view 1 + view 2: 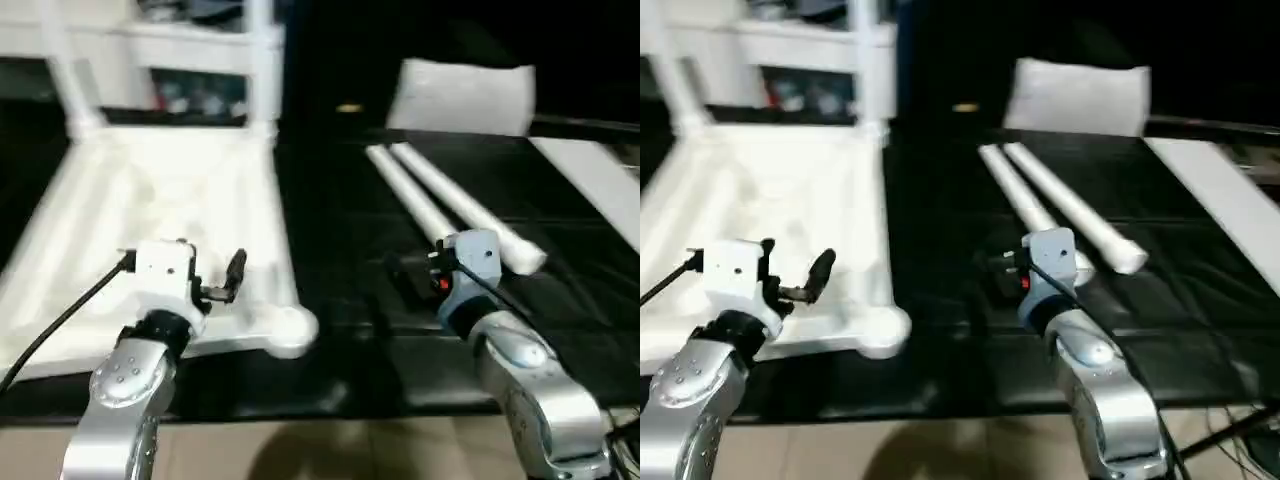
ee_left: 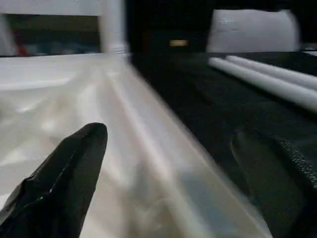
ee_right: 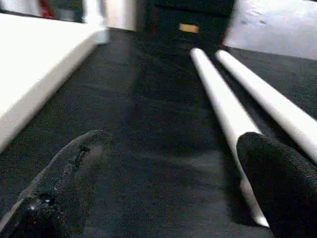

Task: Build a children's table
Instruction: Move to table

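The white tabletop (image 1: 150, 200) lies underside up on the left of the black cloth. Two legs (image 1: 262, 60) stand in its far corner sockets, and a round near corner socket (image 1: 290, 330) is bare. Two loose white legs (image 1: 440, 205) lie side by side on the cloth at the right. My left gripper (image 2: 173, 163) is open, low over the tabletop's right rim (image 2: 148, 139), holding nothing. My right gripper (image 3: 173, 163) is open well above the cloth, with one finger (image 3: 277, 173) beside the near end of the closer loose leg (image 3: 223, 109).
A white flat bag (image 1: 465, 95) lies at the back behind the loose legs. A long white panel (image 1: 600, 190) runs along the right side. A white cabinet (image 1: 180, 45) stands behind the tabletop. The work surface's front edge (image 1: 330, 410) is close to my forearms.
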{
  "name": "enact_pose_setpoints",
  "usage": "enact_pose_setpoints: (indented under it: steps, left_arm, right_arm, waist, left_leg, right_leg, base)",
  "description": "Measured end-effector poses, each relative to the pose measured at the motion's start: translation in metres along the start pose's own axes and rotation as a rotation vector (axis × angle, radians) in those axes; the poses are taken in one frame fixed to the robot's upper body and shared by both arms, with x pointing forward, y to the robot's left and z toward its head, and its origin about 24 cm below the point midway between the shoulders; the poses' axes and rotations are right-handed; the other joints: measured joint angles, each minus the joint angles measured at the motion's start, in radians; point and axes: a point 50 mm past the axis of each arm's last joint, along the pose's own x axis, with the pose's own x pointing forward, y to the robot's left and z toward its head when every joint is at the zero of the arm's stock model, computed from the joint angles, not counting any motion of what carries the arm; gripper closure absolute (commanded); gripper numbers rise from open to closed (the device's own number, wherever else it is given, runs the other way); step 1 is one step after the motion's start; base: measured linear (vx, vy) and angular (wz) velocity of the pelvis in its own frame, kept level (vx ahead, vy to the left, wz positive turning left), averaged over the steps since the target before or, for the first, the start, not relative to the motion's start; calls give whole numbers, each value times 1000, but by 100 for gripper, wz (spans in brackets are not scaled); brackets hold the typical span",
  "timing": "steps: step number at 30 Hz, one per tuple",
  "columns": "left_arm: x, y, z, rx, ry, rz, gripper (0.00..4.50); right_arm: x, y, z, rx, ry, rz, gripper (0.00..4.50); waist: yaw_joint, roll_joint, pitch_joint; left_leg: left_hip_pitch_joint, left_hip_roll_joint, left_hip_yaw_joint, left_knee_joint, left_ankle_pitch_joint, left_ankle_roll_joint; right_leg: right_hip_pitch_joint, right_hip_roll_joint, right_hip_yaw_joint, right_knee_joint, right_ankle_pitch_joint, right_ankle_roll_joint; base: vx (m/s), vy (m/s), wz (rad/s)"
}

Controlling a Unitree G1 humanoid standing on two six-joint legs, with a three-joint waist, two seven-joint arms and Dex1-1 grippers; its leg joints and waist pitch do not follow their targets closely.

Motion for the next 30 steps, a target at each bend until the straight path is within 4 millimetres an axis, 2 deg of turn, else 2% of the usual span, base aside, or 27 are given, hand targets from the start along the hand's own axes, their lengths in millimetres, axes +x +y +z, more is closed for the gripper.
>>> enact_pose_setpoints:
  steps: [1, 2, 3, 6, 7, 9, 11, 14, 20, 26, 30]
  left_arm:
    - [0, 0, 0, 2, 1, -2, 10]
    - [0, 1, 0, 10, 1, 1, 10]
    - [-2, 5, 2, 26, -2, 12, 10]
    - [-3, 11, 2, 53, 6, 29, 10]
    - [-3, 12, 2, 58, 7, 30, 10]
    - [-2, 13, 4, 64, 3, 25, 10]
    - [-1, 12, 6, 67, -5, 20, 10]
    - [2, 8, 8, 70, -14, 0, 10]
    - [6, 8, 12, 73, -27, -5, 10]
    - [8, 5, 13, 77, -31, -25, 10]
    - [8, 3, 13, 78, -30, -31, 10]
  right_arm:
    - [1, -2, -1, -6, 7, -7, 0]
    - [2, -3, 0, -10, 3, -11, 0]
    - [5, -1, 2, -9, -4, -9, 0]
    - [10, 9, 7, -43, -20, 27, 0]
    - [13, 9, 8, -46, -19, 29, 0]
    - [15, 7, 9, -53, -18, 16, 0]
    - [15, 4, 6, -55, -5, 1, 0]
    - [15, -1, 6, -51, -1, -17, 0]
    - [23, -2, 17, -67, -24, -31, 0]
    - [34, -17, 15, -83, 39, -97, 0]
    - [39, -24, 29, -70, 4, -113, 0]
  waist:
    - [7, 7, 1]
    - [13, 25, -1]
    - [13, 27, 0]
    - [10, 26, -1]
    - [8, 27, 0]
    - [0, 26, -1]
    - [-3, 26, -1]
    - [-5, 28, -1]
    - [-14, 28, -1]
    - [-13, 30, 0]
    - [-15, 30, 0]
  left_leg:
    - [1, 3, 0, -13, -1, -4]
    - [6, 11, -1, -17, 17, -36]
    - [15, 18, 0, -27, 25, -77]
    - [22, 16, 4, -42, 24, -77]
    - [27, 15, 4, -46, 22, -75]
    - [34, 13, 8, -48, 18, -64]
    - [29, 13, 11, -49, 15, -63]
    - [30, 14, 13, -55, 11, -63]
    - [38, 12, 10, -56, 2, -59]
    - [36, 12, 10, -57, 2, -59]
    - [37, 13, 10, -57, 2, -59]
  right_leg:
    - [9, 6, -5, -6, 0, 0]
    - [18, 15, -11, -13, 1, -3]
    - [24, 17, -15, -19, 1, -3]
    - [29, 15, -15, -43, 11, -20]
    - [34, 14, -16, -50, 13, -23]
    - [42, 12, -15, -52, 6, -32]
    - [46, 12, -14, -56, 3, -29]
    - [51, 14, -15, -68, 1, -27]
    - [52, 13, -16, -65, -10, -28]
    - [54, 13, -16, -65, -13, -32]
    - [55, 13, -17, -64, -13, -32]
  base:
    - [27, -62, -8]
    - [0, 0, 0]
    - [0, 0, 0]
    - [81, 39, 1]
    - [78, 50, 3]
    - [71, 35, -1]
    - [34, 14, -1]
    - [20, 3, 0]
    - [44, -1, 0]
    - [0, 0, 0]
    - [0, 0, 0]
